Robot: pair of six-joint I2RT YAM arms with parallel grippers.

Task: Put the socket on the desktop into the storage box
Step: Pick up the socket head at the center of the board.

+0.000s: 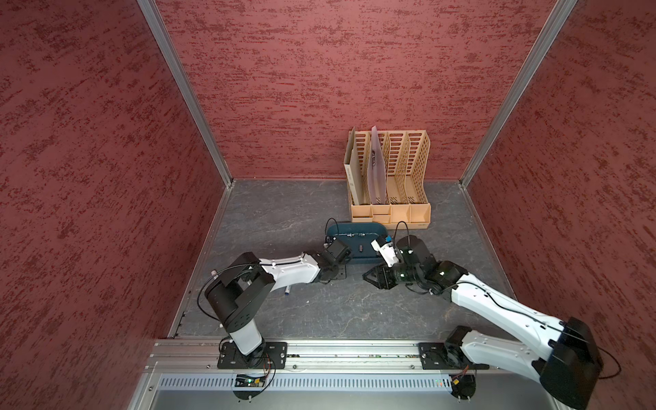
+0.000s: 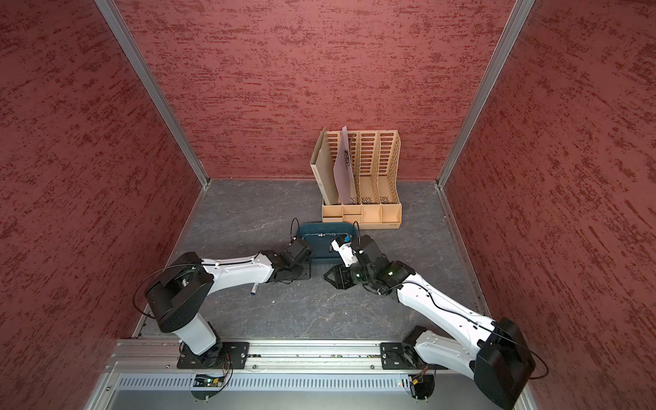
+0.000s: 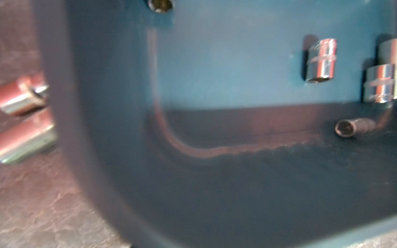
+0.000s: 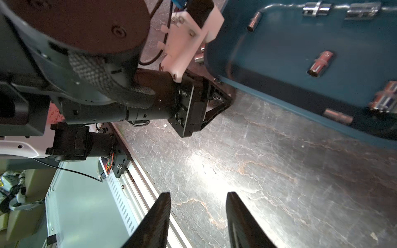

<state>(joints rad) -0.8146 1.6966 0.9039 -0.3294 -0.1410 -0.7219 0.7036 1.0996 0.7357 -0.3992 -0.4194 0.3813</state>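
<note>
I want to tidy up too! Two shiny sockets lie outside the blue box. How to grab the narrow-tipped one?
Probably pinch the socket across its round middle, left end effector coming down from above. It lies flat beside another socket, tip near the storage box wall, so low sideways approaches look blocked.

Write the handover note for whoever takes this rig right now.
Left gripper: at a corner of the storage box; open or shut cannot be told from these views.
Right gripper: open, empty, over bare desktop.
Done: several sockets lie in the box.
To do: two sockets lie on the desktop just outside the box's short end; put them in.
</note>
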